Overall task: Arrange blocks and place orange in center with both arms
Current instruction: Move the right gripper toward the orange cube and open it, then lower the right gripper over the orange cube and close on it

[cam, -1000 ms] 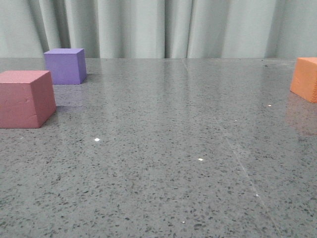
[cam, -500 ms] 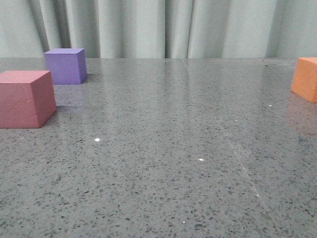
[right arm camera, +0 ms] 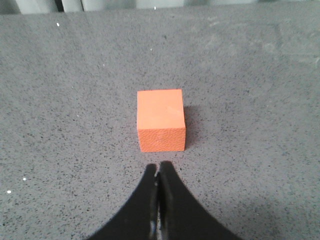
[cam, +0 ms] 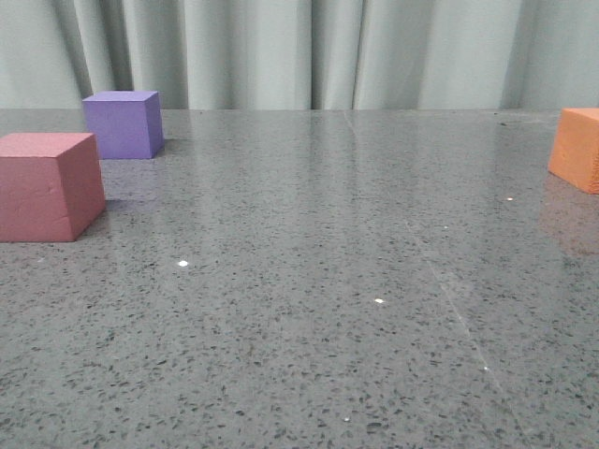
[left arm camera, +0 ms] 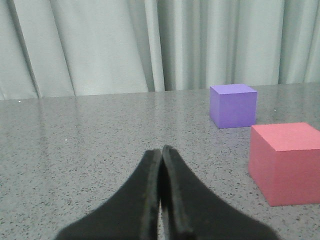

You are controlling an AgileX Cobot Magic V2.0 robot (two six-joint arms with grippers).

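In the front view the pink-red cube (cam: 47, 185) sits at the left edge, the purple cube (cam: 123, 123) behind it, and the orange cube (cam: 578, 148) at the far right edge, partly cut off. No gripper shows in that view. In the left wrist view my left gripper (left arm camera: 161, 151) is shut and empty, with the purple cube (left arm camera: 233, 105) and the pink-red cube (left arm camera: 286, 162) ahead of it to one side. In the right wrist view my right gripper (right arm camera: 158, 167) is shut and empty, just short of the orange cube (right arm camera: 160, 120).
The cubes stand on a grey speckled stone table (cam: 318, 281). A pale green curtain (cam: 309, 51) hangs along the table's far edge.
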